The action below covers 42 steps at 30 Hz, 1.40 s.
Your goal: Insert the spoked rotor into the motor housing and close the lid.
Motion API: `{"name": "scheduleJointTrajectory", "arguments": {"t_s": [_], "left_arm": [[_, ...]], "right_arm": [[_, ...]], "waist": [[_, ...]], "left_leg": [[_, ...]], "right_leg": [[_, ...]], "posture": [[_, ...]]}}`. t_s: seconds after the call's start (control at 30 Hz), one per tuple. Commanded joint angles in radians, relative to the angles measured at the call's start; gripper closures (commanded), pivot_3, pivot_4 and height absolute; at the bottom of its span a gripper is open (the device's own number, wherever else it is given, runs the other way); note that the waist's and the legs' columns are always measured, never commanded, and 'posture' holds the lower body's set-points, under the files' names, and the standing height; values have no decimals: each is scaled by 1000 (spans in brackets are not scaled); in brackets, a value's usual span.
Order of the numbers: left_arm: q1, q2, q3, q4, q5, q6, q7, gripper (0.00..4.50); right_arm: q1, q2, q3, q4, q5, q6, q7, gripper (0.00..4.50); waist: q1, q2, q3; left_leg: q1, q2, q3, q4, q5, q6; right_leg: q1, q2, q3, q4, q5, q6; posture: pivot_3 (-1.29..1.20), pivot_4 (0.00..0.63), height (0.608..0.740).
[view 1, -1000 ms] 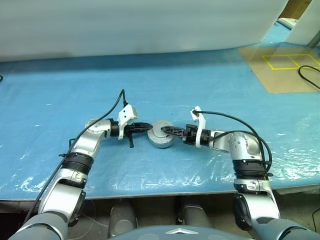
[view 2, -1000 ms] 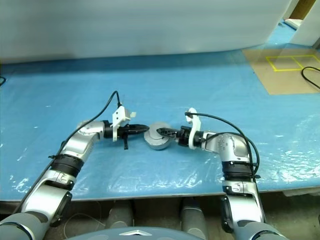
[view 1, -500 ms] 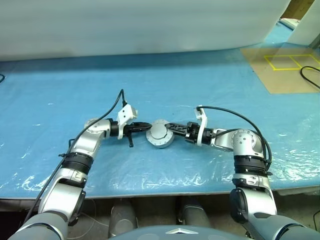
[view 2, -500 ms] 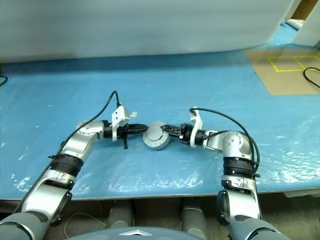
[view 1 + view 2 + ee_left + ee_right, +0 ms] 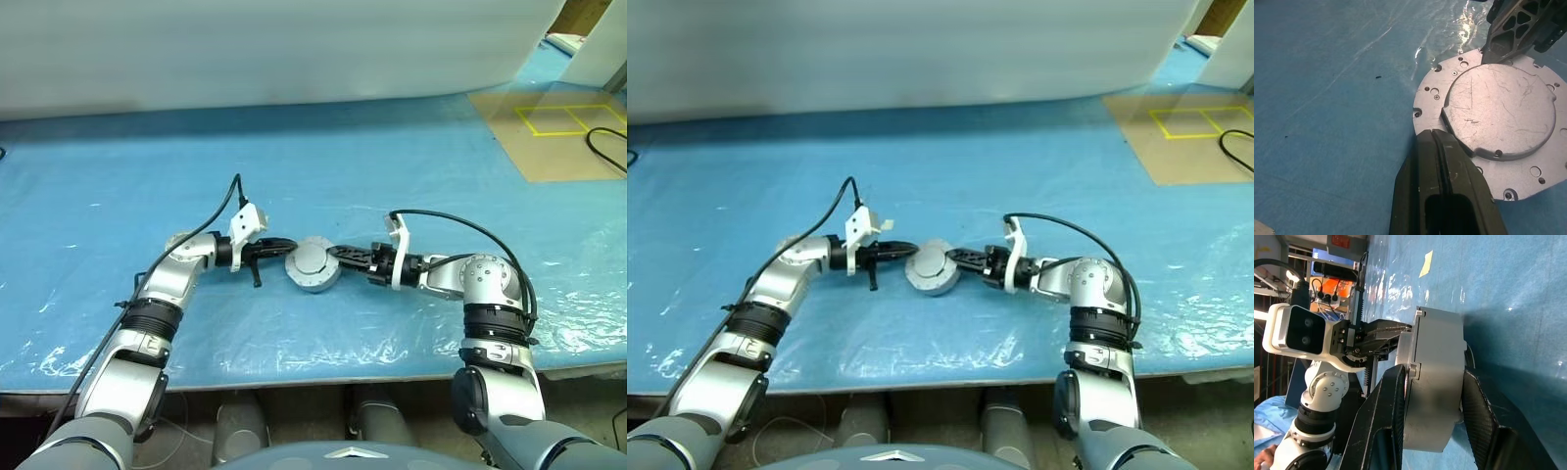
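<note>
The motor housing [image 5: 1437,357] is a silver can, tipped up on the blue sheet between my two grippers. The lid [image 5: 1498,110] sits on it, plain grey face with raised middle outward, also seen as a round disc [image 5: 313,262]. My right gripper [image 5: 340,254] is shut across the stack, one finger [image 5: 1383,421] on the lid's face and the other on the can's base. My left gripper [image 5: 1434,134] is shut, its tip against the lid's flange from the opposite side. The spoked rotor is hidden.
A wrinkled blue plastic sheet [image 5: 323,166] covers the table, whose front edge runs near my arms. A brown board with yellow tape [image 5: 554,132] and a black cable [image 5: 607,147] lie at the far right. A white wall closes the back.
My right gripper has closed on the housing and lid and rolled its wrist. The stack has tipped so the lid's face shows rounder. The left arm has kept still.
</note>
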Motion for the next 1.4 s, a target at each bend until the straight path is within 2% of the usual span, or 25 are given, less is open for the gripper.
{"name": "scheduleJointTrajectory", "arguments": {"t_s": [0.03,0.13,0.23,0.27,0.5,0.6,0.7,1.1,1.2,1.4], "left_arm": [[18,0,-21,11,27,5,6,4500],[21,-2,-23,13,32,-1,10,4500],[23,-1,-23,10,29,-2,13,4500],[25,-1,-22,8,29,-2,14,4500],[27,-3,-12,2,25,0,25,4500],[29,-16,19,-17,-25,60,14,4500],[41,-14,43,-63,-81,136,-9,4500],[178,36,266,-250,-341,438,40,4500],[229,22,313,-302,-406,506,78,3921],[289,-73,414,-409,-611,693,205,1859]], "right_arm": [[13,1,51,-50,55,45,46,2826],[22,-4,62,-44,47,35,55,2826],[33,-18,77,-58,57,49,76,3303],[39,-24,83,-68,61,59,81,3337],[51,-40,104,-80,61,65,95,3354],[45,-34,94,-58,54,45,85,3354],[40,-24,66,-39,64,44,82,3354],[-52,88,-239,92,164,41,5,3354],[-61,103,-260,101,166,30,-14,3354],[-66,132,-278,100,183,20,-42,3354]], "waist": [[0,0,0],[-1,0,0],[-1,0,0],[-1,0,0],[-4,0,1],[1,1,1],[1,0,1],[0,3,4],[1,3,4],[1,3,4]], "left_leg": [[0,0,0,0,0,0],[0,0,0,0,0,0],[1,0,0,0,0,0],[1,0,0,0,0,0],[0,1,1,0,0,0],[-3,1,1,0,0,0],[-4,1,1,0,0,0],[-6,1,1,0,0,0],[-7,1,1,0,0,0],[-8,2,0,1,0,0]], "right_leg": [[0,0,0,0,0,0],[0,0,0,0,0,0],[0,0,0,0,0,0],[0,0,0,0,0,0],[-1,1,0,0,0,0],[-4,1,0,0,0,0],[-4,1,0,0,0,0],[-6,1,-1,1,0,0],[-7,1,-1,1,0,0],[-7,1,-2,1,0,0]], "posture": [[0,150,740],[0,150,740],[0,150,740],[0,150,740],[0,150,740],[0,150,740],[0,150,740],[0,150,740],[0,150,740],[0,150,740]]}}
